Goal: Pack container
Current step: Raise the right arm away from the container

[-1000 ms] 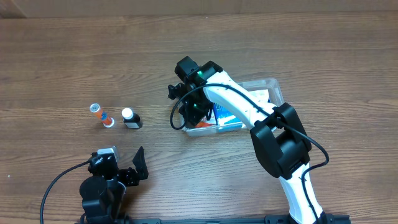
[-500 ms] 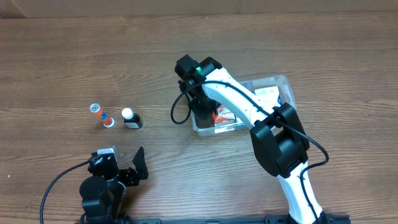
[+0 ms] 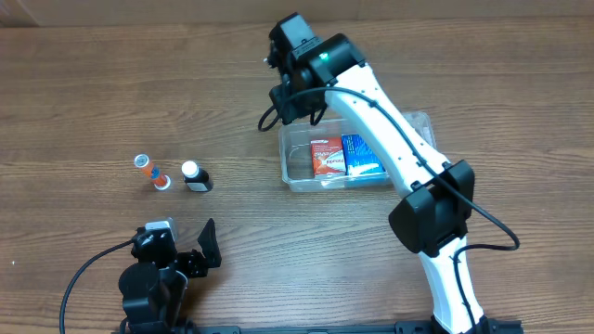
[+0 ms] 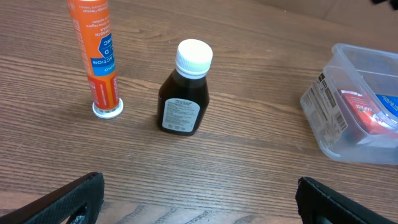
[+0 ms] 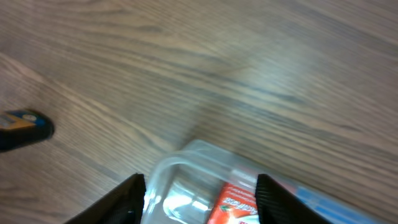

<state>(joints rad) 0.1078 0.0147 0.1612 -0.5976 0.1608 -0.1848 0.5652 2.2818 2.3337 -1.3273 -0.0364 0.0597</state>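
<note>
The clear container (image 3: 297, 168) lies flat right of the table's centre, holding a red box (image 3: 326, 155) and a blue box (image 3: 362, 155). My right gripper (image 3: 295, 104) hovers over its far left corner, open and empty. In the right wrist view the gripper (image 5: 202, 199) frames the container's rounded corner (image 5: 180, 162) and the red box (image 5: 236, 202) below. At the near left edge my left gripper (image 3: 200, 250) stands wide open and empty. Its wrist view shows the gripper (image 4: 199, 205), an orange tube (image 4: 96, 56), a dark bottle (image 4: 185, 90) and the container (image 4: 323, 106).
The orange tube (image 3: 151, 172) and the white-capped dark bottle (image 3: 195, 176) stand side by side on the wooden table, left of the container. A dark blurred object (image 5: 25, 127) shows at the left edge of the right wrist view.
The right gripper was shut at the container's left end, then opened, let go and rose toward the far side. The container has shifted and now lies flat. The left arm has not moved.
</note>
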